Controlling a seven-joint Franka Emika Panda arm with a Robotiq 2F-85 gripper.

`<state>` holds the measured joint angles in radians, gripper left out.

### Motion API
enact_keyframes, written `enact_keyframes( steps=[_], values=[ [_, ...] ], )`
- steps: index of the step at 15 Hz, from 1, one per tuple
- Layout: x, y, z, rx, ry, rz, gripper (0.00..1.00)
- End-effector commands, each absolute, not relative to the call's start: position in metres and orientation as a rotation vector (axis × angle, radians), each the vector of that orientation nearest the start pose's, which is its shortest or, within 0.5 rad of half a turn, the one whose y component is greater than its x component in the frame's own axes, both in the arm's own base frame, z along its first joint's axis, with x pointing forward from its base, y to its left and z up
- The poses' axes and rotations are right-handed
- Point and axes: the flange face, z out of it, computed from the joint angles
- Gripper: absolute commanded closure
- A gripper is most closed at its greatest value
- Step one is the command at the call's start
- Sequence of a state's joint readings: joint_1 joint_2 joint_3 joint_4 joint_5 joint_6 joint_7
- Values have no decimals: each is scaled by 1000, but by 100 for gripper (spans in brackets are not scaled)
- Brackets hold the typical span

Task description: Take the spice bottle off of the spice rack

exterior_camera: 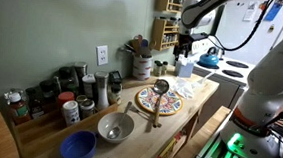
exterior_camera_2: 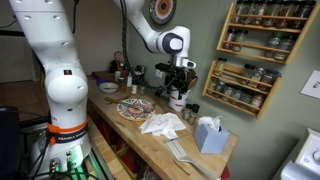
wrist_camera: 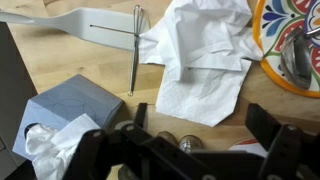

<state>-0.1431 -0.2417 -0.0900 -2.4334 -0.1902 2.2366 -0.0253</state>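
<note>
While the black two-fingered gripper (wrist_camera: 190, 150) hangs with its fingers spread wide and nothing clamped between them, it sits near the lower shelves of the tall light-brown wooden spice rack (exterior_camera_2: 262, 42), apart from it and above the pale wooden counter (wrist_camera: 60, 65). Nearest, well apart from the rack: a grey-blue tissue box (wrist_camera: 70, 105), a crumpled white paper towel (wrist_camera: 205, 60) and a round patterned plate (wrist_camera: 295, 35). Closer to the rack, directly under the fingers, stand small round-topped jars (wrist_camera: 187, 145), partly hidden. Farthest, each small glass spice bottle (exterior_camera_2: 240, 93) stands in a tight row on the rack's shelves; which one is meant cannot be told. Judged risks: the wide fingers may sweep neighbouring bottles off a shelf, because the rows are packed. A descent short of the rack may topple the counter jars. A shallow grasp may let the bottle slip.
</note>
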Motion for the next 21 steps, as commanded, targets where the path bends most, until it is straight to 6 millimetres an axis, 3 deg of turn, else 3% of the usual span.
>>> enact_keyframes(
  steps=[1, 12, 15, 21],
  values=[
    [444, -112, 401, -3273, 150, -45, 0],
    [444, -112, 401, -3273, 150, -45, 0],
    [458, -135, 420, -3223, 232, -171, 0],
    [452, -216, 484, -3006, 377, -414, 0]
  ],
)
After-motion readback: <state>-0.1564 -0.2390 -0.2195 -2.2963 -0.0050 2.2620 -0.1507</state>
